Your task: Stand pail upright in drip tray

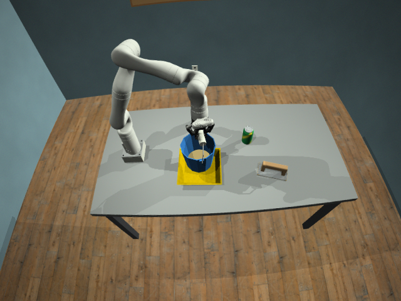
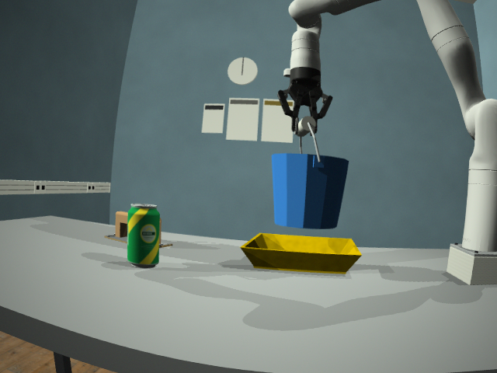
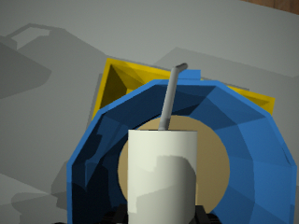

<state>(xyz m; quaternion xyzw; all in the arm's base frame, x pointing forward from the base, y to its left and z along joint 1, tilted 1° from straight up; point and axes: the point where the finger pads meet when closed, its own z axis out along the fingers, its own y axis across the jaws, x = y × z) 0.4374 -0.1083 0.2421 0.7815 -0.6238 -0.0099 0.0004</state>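
Note:
The blue pail (image 2: 309, 190) hangs upright from its wire handle, its base a little above the rim of the yellow drip tray (image 2: 300, 252). My gripper (image 2: 305, 124) is shut on the handle's white grip (image 3: 163, 175), straight above the pail. In the top view the pail (image 1: 197, 155) covers the far part of the tray (image 1: 198, 168). In the wrist view I look down into the pail (image 3: 187, 154) with its tan floor, and the tray's yellow rim (image 3: 117, 79) shows behind it.
A green and yellow can (image 2: 144, 239) stands on the grey table beside the tray. A wooden-handled trowel (image 1: 273, 168) lies farther off. The arm's base (image 1: 132, 152) stands on the table at the other side of the tray.

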